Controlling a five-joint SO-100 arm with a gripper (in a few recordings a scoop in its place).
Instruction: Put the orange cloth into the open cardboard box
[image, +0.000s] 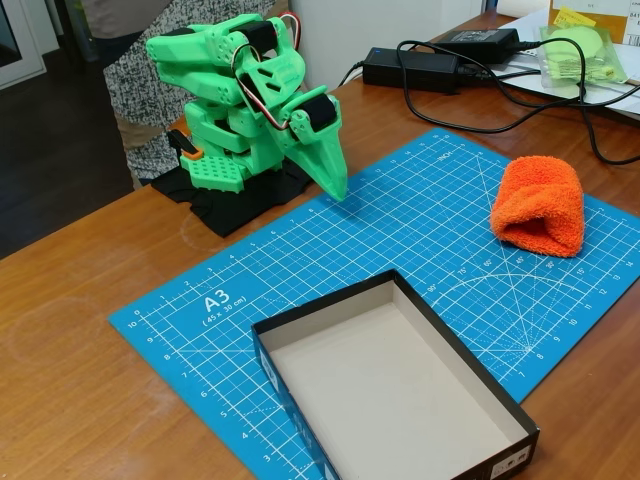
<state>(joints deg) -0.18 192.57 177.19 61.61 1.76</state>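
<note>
Your gripper (335, 185) is folded down with its green tip pointing at the mat, and the two fingers (330, 170) look pressed together, nothing between them. The tip sits just above or on the far edge of the blue cutting mat (400, 230); can't tell if it actually touches.

Going out from the fingers: the arm (235, 90) is bunched up right behind them, parked on a black pad (235, 205) on the wooden table (70, 400). The orange cloth (540, 208) is well off to the right of the fingers in the fixed view, lying on the mat as a soft rolled bundle, not touched by anything.

The box (400, 385) is in front of the fingers, toward the camera, sitting on the near part of the mat, open side up with pale inner faces and dark outer walls. Cloth and box are well apart.

Further back to the right of your fingers there's a black power brick (410, 68) with cables, and a pale green thing in clear wrap (580, 50). Someone stands behind the arm (140, 90).
</note>
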